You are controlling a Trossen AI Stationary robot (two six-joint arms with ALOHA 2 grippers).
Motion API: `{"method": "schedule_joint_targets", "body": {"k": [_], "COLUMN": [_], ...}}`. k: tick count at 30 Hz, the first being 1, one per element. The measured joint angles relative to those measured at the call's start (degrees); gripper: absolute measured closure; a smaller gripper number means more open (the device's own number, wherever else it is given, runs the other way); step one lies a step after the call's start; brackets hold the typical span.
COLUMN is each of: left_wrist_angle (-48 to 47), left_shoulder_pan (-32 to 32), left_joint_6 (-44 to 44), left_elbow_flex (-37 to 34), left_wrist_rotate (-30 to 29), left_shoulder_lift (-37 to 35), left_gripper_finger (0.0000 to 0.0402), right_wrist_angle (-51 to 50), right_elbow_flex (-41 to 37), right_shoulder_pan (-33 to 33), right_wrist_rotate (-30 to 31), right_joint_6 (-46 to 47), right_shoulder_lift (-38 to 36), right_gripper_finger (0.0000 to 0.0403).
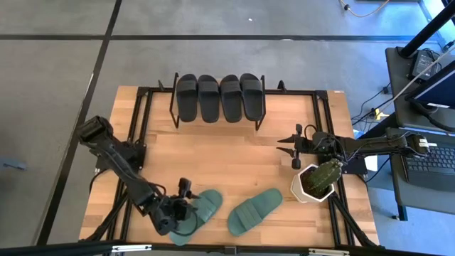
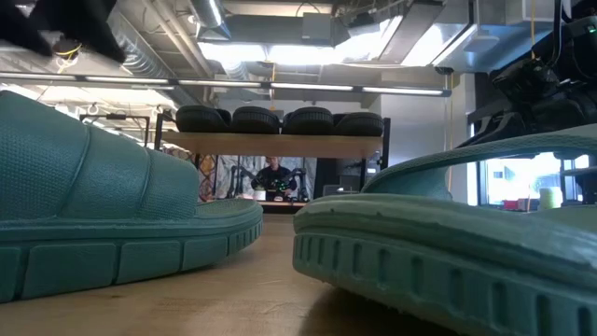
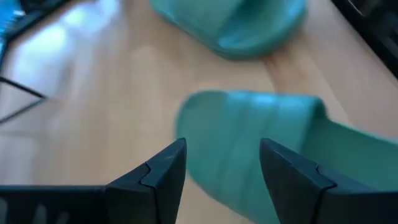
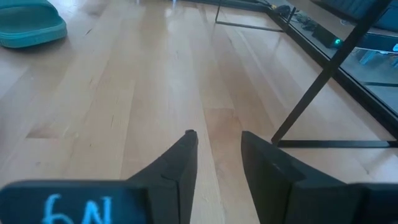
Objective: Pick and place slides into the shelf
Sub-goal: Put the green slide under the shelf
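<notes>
Left tool: fingers partly open, poised over the strap of a teal slide near the bench's front edge, not gripping it. Second teal slide just beside. Four black slides on the shelf, rear edge. Right tool: narrowly parted, empty, right edge.

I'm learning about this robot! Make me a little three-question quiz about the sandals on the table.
1. How many black slides sit on the shelf?
2. True or false: both teal slides are already on the shelf.
3. Which gripper is at the nearer teal slide: A) left gripper or B) right gripper?

Key: 1. Four. 2. False; both lie on the table, including the other teal slide. 3. A, open.
</notes>
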Motion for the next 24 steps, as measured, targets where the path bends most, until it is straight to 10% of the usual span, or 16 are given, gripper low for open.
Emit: {"method": "schedule_joint_targets", "body": {"k": [24], "left_wrist_angle": [1.5], "left_shoulder_pan": [-1.6], "left_joint_6": [2.7], "left_elbow_flex": [-0.9], "left_wrist_rotate": [-0.2], "left_shoulder_lift": [9.8], "left_gripper_finger": [0.0208], "right_wrist_angle": [-0.1], "right_elbow_flex": [0.0], "right_shoulder_pan": [0.0], "right_wrist_rotate": [0.0], "right_joint_6": [1.6], "right_shoulder_lift": [0.0], "right_gripper_finger": [0.0277]}}
